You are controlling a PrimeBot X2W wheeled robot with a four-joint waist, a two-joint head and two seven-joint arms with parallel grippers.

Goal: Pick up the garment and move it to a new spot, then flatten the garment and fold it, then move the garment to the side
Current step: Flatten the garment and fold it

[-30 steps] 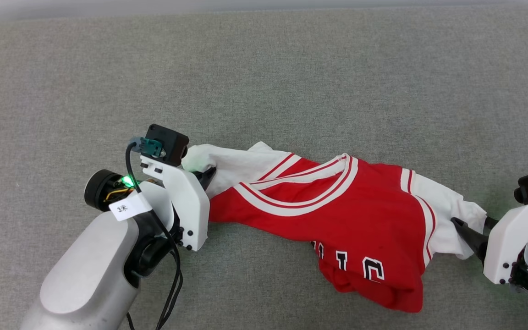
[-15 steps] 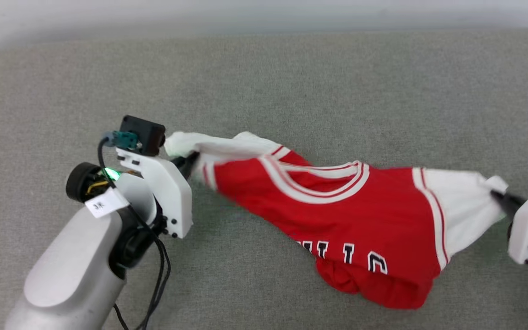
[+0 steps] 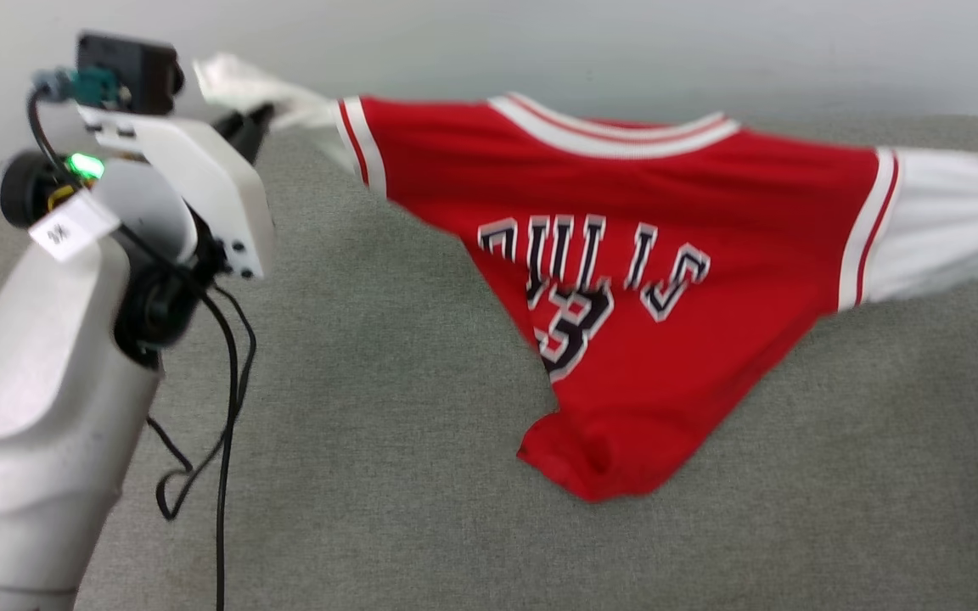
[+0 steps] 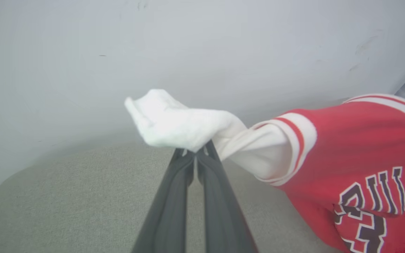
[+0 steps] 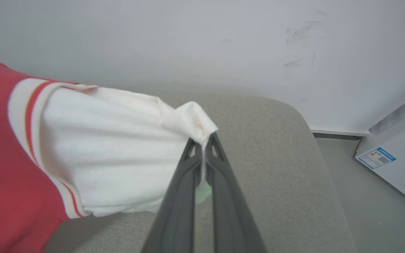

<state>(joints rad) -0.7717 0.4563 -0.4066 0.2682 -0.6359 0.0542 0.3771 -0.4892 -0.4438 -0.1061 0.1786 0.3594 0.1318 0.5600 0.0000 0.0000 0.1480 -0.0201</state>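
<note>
Red garment (image 3: 667, 195) aloft over grey cushion (image 3: 370, 407); left gripper (image 3: 258, 117) at sleeve (image 3: 230, 78)

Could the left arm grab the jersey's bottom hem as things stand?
Probably not. The left gripper has its jaws shut on a white sleeve, holding the garment stretched in the air with the right gripper; the hem hangs low, well off to its side.
</note>
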